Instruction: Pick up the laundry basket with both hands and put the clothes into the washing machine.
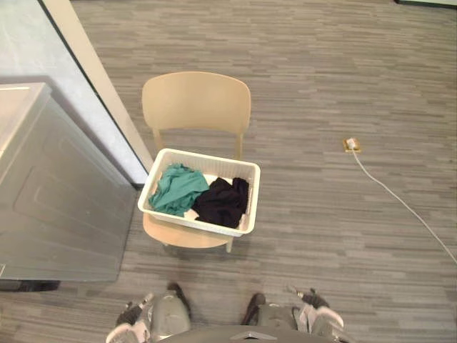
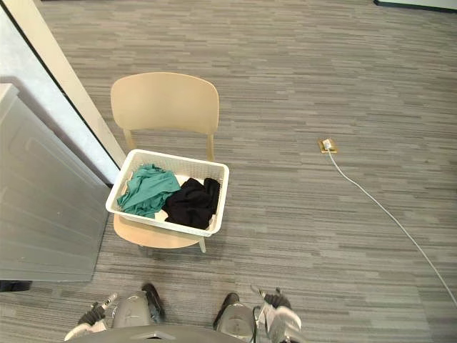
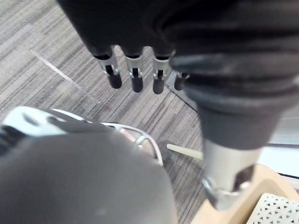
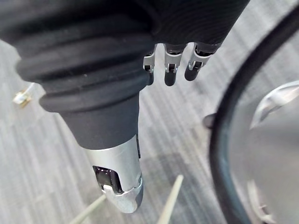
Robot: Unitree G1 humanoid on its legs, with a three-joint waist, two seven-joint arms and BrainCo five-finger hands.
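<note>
The basket (image 1: 207,157) on the chair (image 1: 196,100) holds a green cloth (image 1: 177,189) and a black cloth (image 1: 223,201). Left hand (image 3: 136,70) and right hand (image 4: 170,65) hang empty, fingers straight.

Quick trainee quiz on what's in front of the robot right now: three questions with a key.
1. True or false: the laundry basket stands on the floor.
2. Where does the green garment lie relative to the black garment? A) to the robot's left B) to the robot's right C) underneath it
3. What do the left robot hand and right robot hand hold?
Key: 1 false, it sits on the chair seat. 2 A. 3 nothing; both are open.
</note>
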